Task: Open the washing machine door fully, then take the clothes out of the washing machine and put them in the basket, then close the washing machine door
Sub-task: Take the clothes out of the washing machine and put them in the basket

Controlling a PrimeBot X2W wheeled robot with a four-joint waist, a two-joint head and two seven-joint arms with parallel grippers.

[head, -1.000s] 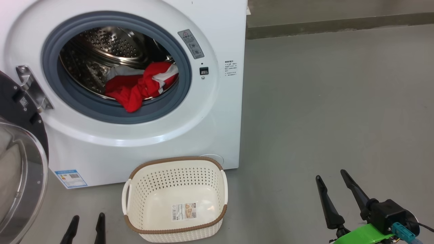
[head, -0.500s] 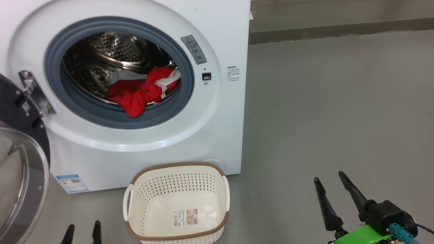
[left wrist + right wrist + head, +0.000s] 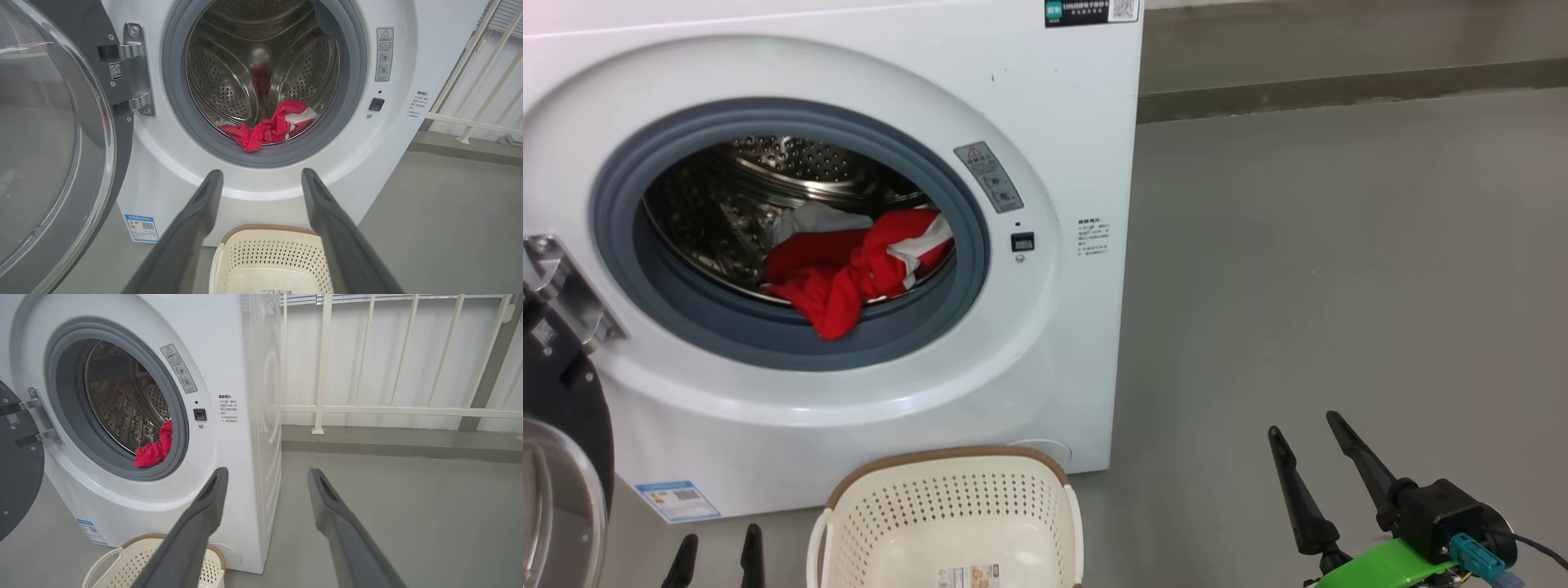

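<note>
The white washing machine stands with its door swung wide to the left, glass bowl facing out. Red clothes with white trim lie at the front of the steel drum, one fold draped over the grey ring. The cream basket sits on the floor right under the opening and holds just its paper label. My left gripper is open at the bottom left, beside the basket. My right gripper is open low on the right, over bare floor. Both are well short of the drum.
Grey floor stretches to the right of the machine up to a low kerb. A white railing runs behind it. The open door takes up the room at the left.
The head camera has tilted up: machine and basket sit lower in the picture, the basket now cut by the bottom edge. Both grippers stay open, about where they were.
</note>
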